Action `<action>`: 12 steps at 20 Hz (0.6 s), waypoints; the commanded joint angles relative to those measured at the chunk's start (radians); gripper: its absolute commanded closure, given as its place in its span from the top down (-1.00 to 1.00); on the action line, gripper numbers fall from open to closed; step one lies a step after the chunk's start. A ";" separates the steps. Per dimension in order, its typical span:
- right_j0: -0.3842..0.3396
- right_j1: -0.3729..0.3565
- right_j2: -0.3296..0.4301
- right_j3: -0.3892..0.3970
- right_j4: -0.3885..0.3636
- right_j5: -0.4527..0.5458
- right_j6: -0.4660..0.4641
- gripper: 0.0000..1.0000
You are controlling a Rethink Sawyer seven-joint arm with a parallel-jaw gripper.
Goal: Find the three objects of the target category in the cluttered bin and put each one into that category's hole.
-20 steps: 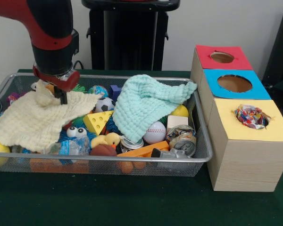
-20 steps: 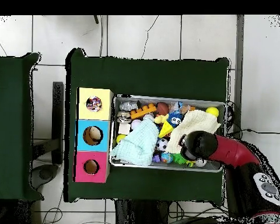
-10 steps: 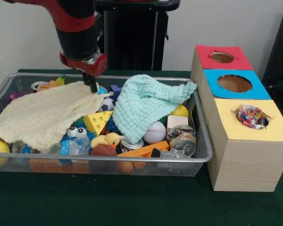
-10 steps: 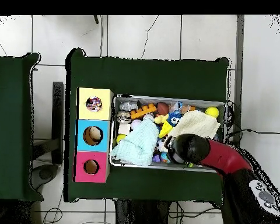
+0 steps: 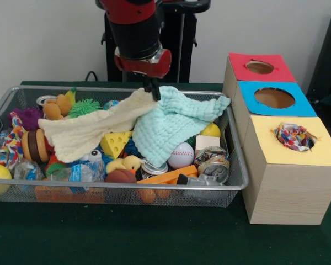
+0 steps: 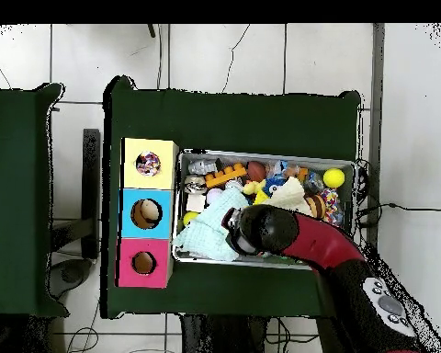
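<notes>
Jaws pinch a corner of the yellow cloth; the gripper hovers at the wire bin's twelve o'clock rim. The trailing cloth, sagging toward eight o'clock, may snag toys or slip free over the mint cloth.

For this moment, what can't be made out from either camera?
- Whatever lies under the green cloth: covered in both views.
- Bin contents beneath the yellow cloth, which the gripper holds by one corner: front view, the cloth drapes over them.
- Rear middle of the bin: overhead view, the arm blocks it.
- Insides of the red box and blue box: only partly visible through the holes in both views.
</notes>
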 commanded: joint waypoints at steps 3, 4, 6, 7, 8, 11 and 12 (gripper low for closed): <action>0.029 -0.010 0.119 0.093 0.102 -0.110 0.131 -1.00; 0.030 -0.009 0.122 0.090 0.107 -0.109 0.127 -1.00; 0.032 -0.023 0.133 0.111 0.122 -0.120 0.128 -1.00; 0.031 -0.039 0.144 0.147 0.128 -0.142 0.134 -1.00; 0.032 -0.046 0.150 0.173 0.129 -0.168 0.139 -1.00; 0.043 -0.020 0.120 0.156 0.091 -0.208 0.122 -1.00; 0.054 -0.014 0.100 0.148 0.071 -0.216 0.116 -1.00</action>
